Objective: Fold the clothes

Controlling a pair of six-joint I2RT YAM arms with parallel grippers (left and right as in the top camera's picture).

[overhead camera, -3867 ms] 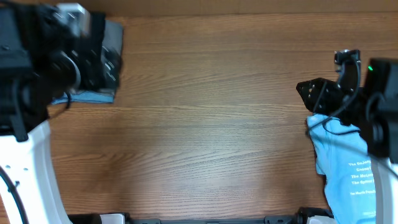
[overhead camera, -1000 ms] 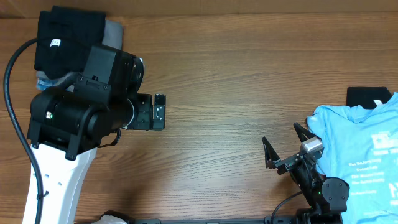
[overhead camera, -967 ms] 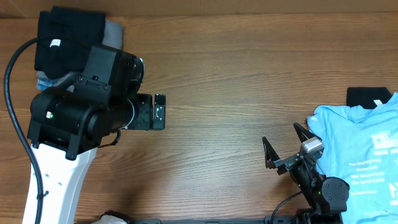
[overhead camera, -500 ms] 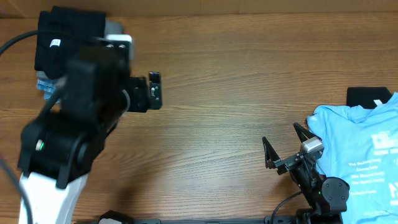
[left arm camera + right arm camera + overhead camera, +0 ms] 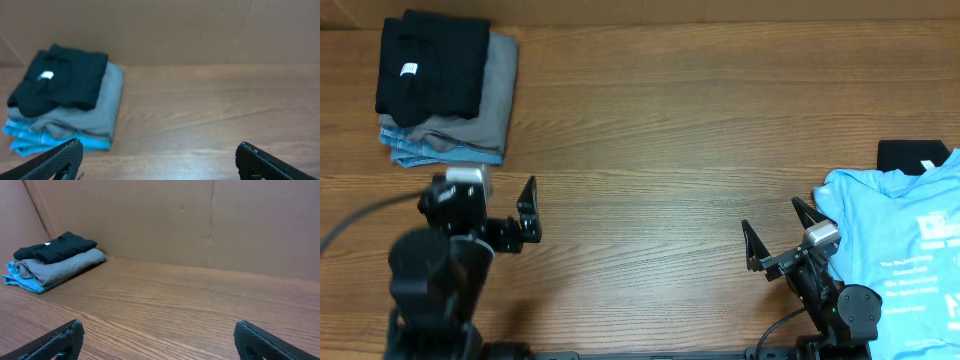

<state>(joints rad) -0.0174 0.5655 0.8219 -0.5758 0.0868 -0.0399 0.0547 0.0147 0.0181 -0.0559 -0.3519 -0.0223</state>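
A folded black shirt (image 5: 432, 62) with a small white label tops a stack at the table's back left, over a grey garment (image 5: 496, 92) and a blue one (image 5: 430, 150). The left wrist view shows the black shirt (image 5: 60, 85) ahead and to the left. My left gripper (image 5: 477, 193) (image 5: 157, 160) hovers open just in front of the stack, nothing between its fingers. A light blue printed tee (image 5: 890, 260) lies unfolded at the front right. My right gripper (image 5: 772, 220) (image 5: 157, 340) stands open and empty just left of the tee.
Another piece of black fabric (image 5: 912, 155) with a white tag pokes out behind the tee at the right edge. A brown cardboard wall (image 5: 200, 220) closes the back of the wooden table (image 5: 660, 150).
My left arm has pulled back from beside the stack toward the front edge, open and empty. The stack is now fully uncovered. The right arm has moved down and opened its gripper.
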